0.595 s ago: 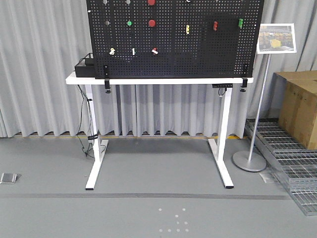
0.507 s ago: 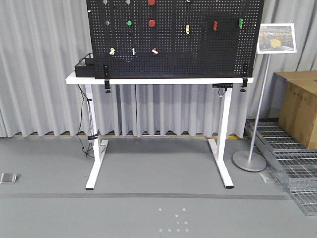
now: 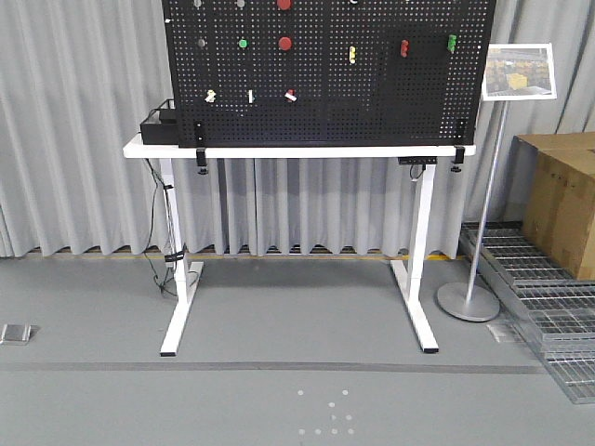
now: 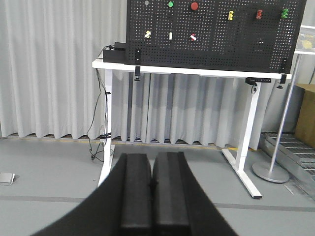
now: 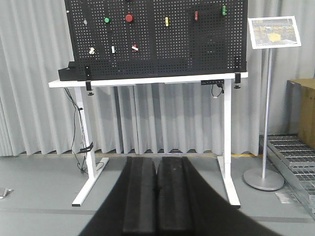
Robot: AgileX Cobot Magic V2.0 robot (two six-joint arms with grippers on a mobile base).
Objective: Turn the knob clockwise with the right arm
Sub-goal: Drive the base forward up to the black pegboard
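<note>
**A:** Is anything changing in the front view over the last half second?

**B:** Nothing is moving. The pegboard point(image 3: 325, 84), the white tabletop point(image 3: 297, 150) carrying it and the sign stand point(image 3: 469, 302) on the right are all sitting exactly where they were.

**A:** What are the arms doing?

**B:** The right fingers point(image 5: 140, 196) are pressing together, clenched on nothing. The left fingers point(image 4: 135, 191) are doing the same.

**A:** And where is the knob sitting?

**B:** The round red knob point(image 3: 284, 43) looks likeliest. It is sitting high on the left half of the pegboard, just right of a green button point(image 3: 243, 43) and far from both arms across open floor. At this range it is hard to tell which round piece is the target.

**A:** So what is that meaning for the task?

**B:** The turn is not yet starting. The robot is probably needing to close in, and the right fingers to open, before gripping.
</note>
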